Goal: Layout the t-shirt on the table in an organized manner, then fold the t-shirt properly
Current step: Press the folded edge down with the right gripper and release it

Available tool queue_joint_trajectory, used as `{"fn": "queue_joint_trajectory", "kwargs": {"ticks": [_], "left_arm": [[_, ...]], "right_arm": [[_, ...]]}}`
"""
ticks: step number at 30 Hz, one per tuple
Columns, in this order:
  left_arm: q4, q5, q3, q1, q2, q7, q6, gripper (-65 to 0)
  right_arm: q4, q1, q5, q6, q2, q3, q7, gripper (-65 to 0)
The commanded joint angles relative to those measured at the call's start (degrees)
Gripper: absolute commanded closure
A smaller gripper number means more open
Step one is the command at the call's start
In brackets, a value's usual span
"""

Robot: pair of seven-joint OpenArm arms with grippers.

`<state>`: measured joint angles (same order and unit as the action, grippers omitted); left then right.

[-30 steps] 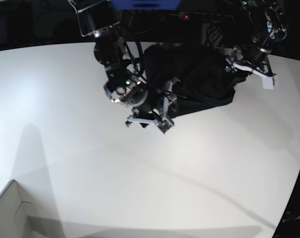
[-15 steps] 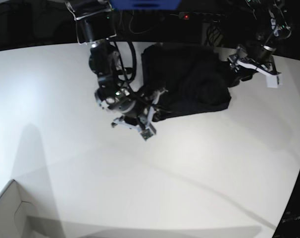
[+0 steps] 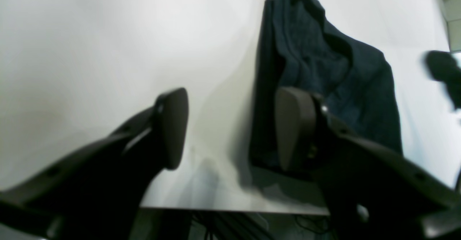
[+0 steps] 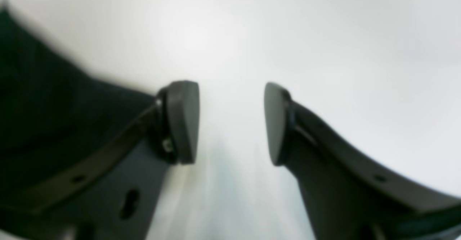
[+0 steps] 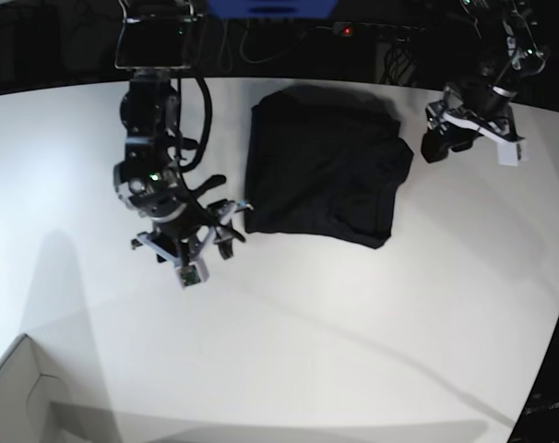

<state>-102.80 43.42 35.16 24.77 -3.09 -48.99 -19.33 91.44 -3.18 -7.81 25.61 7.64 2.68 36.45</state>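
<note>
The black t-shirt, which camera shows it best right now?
The base view: the whole t-shirt lies in frame as a folded dark bundle on the white table. The left wrist view shows much of it, sharp but partly behind a finger. The right wrist view catches only a blurred dark edge at the left.

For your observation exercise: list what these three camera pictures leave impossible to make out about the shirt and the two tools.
- t-shirt, base view: black folds merge, so sleeves and collar are unreadable.
- t-shirt, right wrist view: blurred and cut off at the left edge.
- left tool, left wrist view: one finger covers the shirt's near corner.
- right tool, base view: fingers visibly open, but the exact gap is unreadable.
</note>
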Motion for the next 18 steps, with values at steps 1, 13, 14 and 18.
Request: {"fn": "queue_joint_trajectory", "kwargs": {"ticks": [1, 13, 14, 18], "left_arm": [[-0.9, 0.8, 0.1, 0.1, -0.6, 1.0, -0.6, -37.6], [4.9, 1.3, 0.6, 4.1, -4.1, 1.0, -0.6, -37.6], [4.6, 1.3, 0.6, 4.5, -4.1, 1.0, -0.6, -37.6], [3.8, 1.4, 0.7, 4.9, -4.1, 1.0, -0.6, -37.5]], "right_arm": [[3.6, 0.9, 0.9, 0.5, 0.6, -0.4, -1.1, -31.9], [12.5, 16.9, 1.0, 0.7, 0.6, -12.8, -1.1, -33.4], [11.9, 17.2, 1.0, 0.7, 0.6, -13.4, -1.1, -33.4], [8.5, 17.6, 1.0, 0.7, 0.5, -13.7, -1.1, -33.4]]}}
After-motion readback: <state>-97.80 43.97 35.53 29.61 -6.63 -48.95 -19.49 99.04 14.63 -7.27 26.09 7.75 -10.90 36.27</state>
